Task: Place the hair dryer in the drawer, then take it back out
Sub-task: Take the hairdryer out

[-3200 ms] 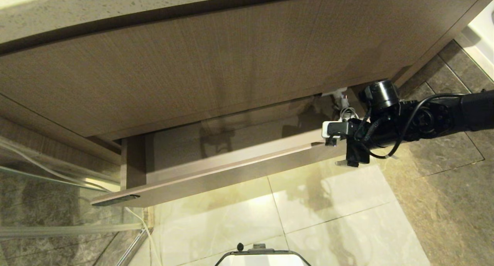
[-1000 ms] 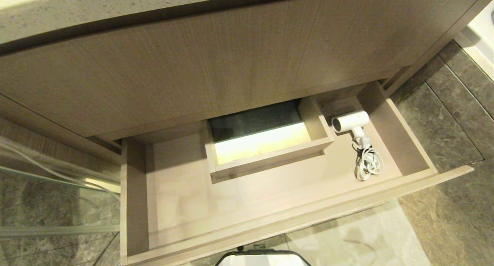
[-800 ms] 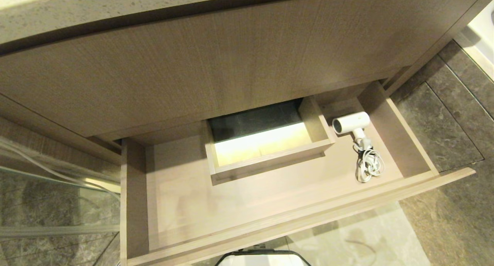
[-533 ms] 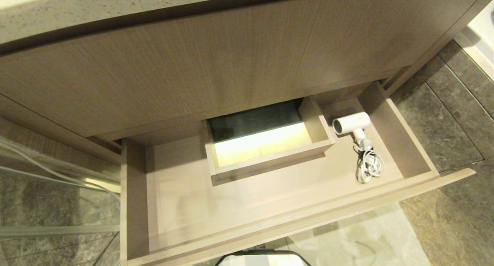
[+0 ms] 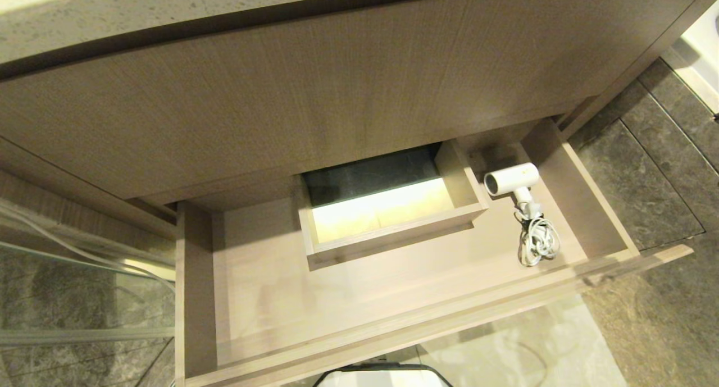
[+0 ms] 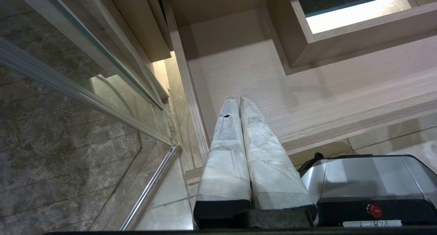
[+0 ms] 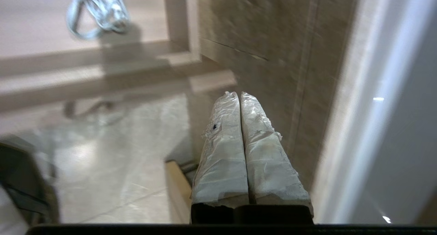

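Hair dryer (image 5: 511,180): we see it lying in the right end of the drawer, barrel toward the back, its coiled cord (image 5: 538,239) toward the front.
Drawer (image 5: 393,325): pulled well out; boxed cut-out (image 5: 387,207) in the middle.
Right gripper (image 7: 240,95): fingers pressed together, holding nothing, outside the drawer's front right corner.
Left gripper (image 6: 239,100): likewise closed and empty, in front of the drawer's left end.
Progress: we judge placing done; retrieval not yet begun.

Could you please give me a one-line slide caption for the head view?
Hair dryer with coiled cord lying in the open drawer, beside its boxed cut-out.
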Robot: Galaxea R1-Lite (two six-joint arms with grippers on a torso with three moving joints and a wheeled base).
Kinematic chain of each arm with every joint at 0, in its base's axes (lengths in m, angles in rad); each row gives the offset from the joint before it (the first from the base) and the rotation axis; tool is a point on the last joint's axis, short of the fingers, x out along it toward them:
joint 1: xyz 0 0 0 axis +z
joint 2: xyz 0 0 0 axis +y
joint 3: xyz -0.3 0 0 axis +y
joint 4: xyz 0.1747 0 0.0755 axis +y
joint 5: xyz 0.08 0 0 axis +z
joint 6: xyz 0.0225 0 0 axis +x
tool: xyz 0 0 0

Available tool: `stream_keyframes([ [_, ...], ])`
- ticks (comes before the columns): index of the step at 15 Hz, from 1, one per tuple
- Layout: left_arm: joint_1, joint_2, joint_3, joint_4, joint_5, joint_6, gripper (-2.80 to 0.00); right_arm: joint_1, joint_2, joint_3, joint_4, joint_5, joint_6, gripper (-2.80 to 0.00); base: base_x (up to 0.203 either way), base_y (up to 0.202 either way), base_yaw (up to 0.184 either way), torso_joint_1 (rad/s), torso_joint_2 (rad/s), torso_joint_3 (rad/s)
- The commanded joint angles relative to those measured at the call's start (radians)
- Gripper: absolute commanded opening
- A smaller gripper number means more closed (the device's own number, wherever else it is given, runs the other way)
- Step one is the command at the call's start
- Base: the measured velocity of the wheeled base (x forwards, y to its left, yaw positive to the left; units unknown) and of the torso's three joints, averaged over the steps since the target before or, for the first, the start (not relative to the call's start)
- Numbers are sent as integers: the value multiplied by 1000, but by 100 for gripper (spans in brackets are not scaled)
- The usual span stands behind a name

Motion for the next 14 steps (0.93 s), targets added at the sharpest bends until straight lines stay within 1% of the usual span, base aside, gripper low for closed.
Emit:
stream_keyframes([
  [1,0,0,0,0,1,0,-280,43,179,-75,0,-2,51,-280,0,0,0,0,0,0],
  [4,0,0,0,0,1,0,-280,99,355,-217,1,-1,147,-280,0,0,0,0,0,0],
  [7,0,0,0,0,0,0,-280,123,523,-348,-6,3,190,-280,0,0,0,0,0,0],
  [9,0,0,0,0,1,0,-280,126,604,-412,1,2,226,-280,0,0,0,0,0,0],
  [11,0,0,0,0,0,0,-280,125,660,-455,3,3,237,-280,0,0,0,0,0,0],
  [14,0,0,0,0,1,0,-280,124,725,-471,5,8,235,-280,0,0,0,0,0,0],
])
